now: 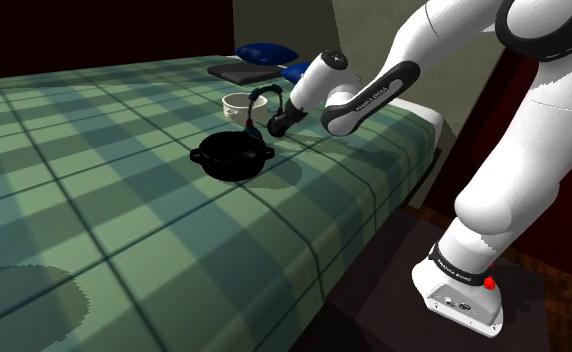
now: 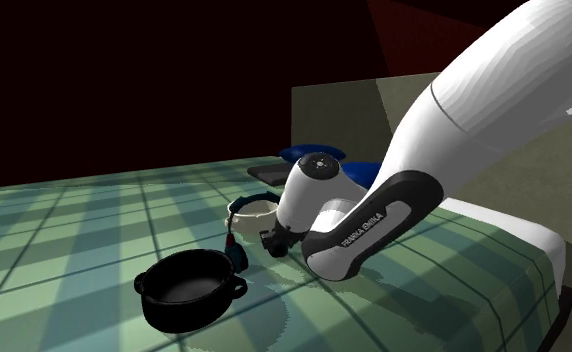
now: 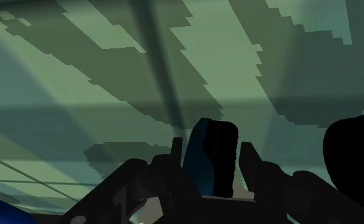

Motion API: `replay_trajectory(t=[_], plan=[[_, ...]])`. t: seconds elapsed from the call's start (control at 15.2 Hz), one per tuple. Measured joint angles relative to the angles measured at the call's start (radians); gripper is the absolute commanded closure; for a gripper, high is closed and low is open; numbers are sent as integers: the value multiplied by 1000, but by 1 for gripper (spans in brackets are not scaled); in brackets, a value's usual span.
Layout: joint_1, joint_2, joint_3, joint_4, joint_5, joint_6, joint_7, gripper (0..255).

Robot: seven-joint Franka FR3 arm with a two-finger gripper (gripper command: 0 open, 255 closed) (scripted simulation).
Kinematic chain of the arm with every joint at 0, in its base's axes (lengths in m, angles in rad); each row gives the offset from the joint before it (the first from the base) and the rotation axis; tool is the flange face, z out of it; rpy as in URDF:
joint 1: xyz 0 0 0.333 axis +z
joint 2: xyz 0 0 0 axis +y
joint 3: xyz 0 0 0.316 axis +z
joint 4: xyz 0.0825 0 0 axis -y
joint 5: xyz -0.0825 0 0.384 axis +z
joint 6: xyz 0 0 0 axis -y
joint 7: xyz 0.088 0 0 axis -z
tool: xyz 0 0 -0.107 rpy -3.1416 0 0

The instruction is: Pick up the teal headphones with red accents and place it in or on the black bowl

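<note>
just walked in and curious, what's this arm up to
The robot's claw is shut on the teal headphones, holding them over the green plaid bed cover. The black bowl sits empty close by, so the headphones are not in it yet. A white bowl stands next to them.

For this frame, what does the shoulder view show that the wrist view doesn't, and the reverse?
Shoulder, not wrist: the stand and the whole black bowl. Wrist, not shoulder: the gripper clasping the headphones between its fingers. Both: the green plaid cover and the headphones at the gripper.
</note>
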Motion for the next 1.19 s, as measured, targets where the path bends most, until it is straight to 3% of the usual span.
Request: replay_trajectory(t=[0.79,1.19], plan=[[-5,-112,43,15,317,-111,-275,255],[12,-154,41,52,410,-185,-352,255]])
